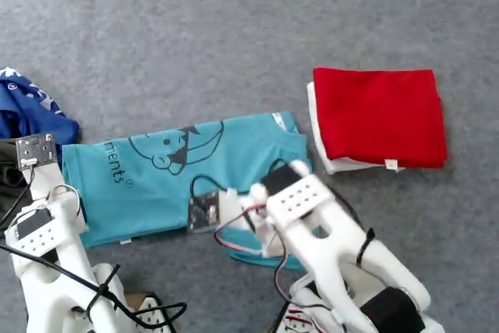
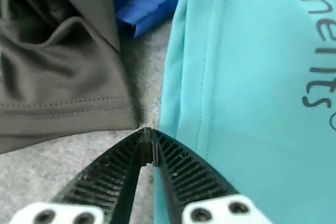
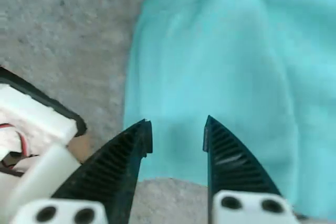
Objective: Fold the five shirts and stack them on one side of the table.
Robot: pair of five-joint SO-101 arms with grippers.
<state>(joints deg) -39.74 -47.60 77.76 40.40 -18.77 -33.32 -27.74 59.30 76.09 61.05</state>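
Note:
A teal shirt with a dark print lies part-folded across the middle of the table. At its left edge my left gripper is shut, tips together on the grey cloth right beside the hem; I see no fabric between the fingers. My right gripper hangs open over the teal shirt's near right corner. A red folded shirt rests on a white folded one at the right. A blue shirt and a dark grey shirt lie bunched at the left.
Grey cloth covers the table, open across the far half. The left arm and right arm stand at the near edge with loose cables around them.

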